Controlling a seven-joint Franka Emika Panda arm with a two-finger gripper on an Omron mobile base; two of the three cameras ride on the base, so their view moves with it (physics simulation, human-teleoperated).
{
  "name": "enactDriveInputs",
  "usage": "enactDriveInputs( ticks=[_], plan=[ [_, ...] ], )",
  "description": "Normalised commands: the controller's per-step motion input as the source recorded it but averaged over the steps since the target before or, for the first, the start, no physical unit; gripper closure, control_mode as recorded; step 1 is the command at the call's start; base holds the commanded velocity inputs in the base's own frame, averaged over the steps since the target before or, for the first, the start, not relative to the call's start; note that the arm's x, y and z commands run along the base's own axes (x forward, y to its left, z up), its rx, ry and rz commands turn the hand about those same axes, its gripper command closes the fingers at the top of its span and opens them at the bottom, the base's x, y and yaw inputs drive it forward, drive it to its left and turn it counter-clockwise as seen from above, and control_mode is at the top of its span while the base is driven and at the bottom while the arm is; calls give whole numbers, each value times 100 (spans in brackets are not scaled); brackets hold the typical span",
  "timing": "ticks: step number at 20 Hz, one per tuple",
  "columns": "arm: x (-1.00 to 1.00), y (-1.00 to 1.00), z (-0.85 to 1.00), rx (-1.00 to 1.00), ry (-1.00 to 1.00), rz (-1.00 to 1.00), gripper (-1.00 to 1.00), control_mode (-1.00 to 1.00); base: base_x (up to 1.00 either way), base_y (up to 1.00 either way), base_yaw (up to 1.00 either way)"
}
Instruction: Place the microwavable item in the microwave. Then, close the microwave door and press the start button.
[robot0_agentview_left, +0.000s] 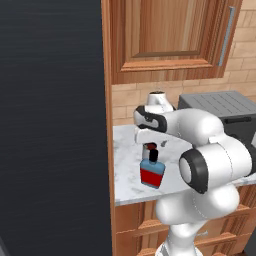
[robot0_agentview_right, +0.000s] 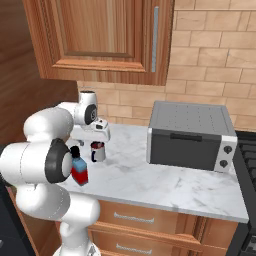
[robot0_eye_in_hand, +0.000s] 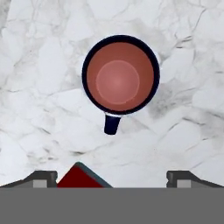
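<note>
Gripper: your gripper hangs straight above the cup, fingers spread wide with nothing between them; you see its two tips at the bottom of the hand view
Cup: the cup stands upright on the marble counter, reddish inside with a dark rim, its small dark handle pointing toward the gripper; in the right base view it sits under the hand
Bottle: the blue-and-red bottle with black cap stands just beside the cup, nearer the counter's front edge
Oven: the grey box appliance sits well apart to your right
Cabinet: a wooden wall cabinet hangs above
</note>
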Motion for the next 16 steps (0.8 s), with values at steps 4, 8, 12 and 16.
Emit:
enactDriveInputs(
  ticks=[4, 8, 12, 16],
  plan=[
    [1, 0, -30, 0, 0, 0, -100, -100, 0, 0, 0],
    [9, 0, -35, 0, 2, 0, -100, -100, 0, 0, 0],
    [17, 0, -36, 0, 1, 0, -100, -100, 0, 0, 0],
    [21, 0, -28, 0, 0, 0, -100, -100, 0, 0, 0]
  ],
)
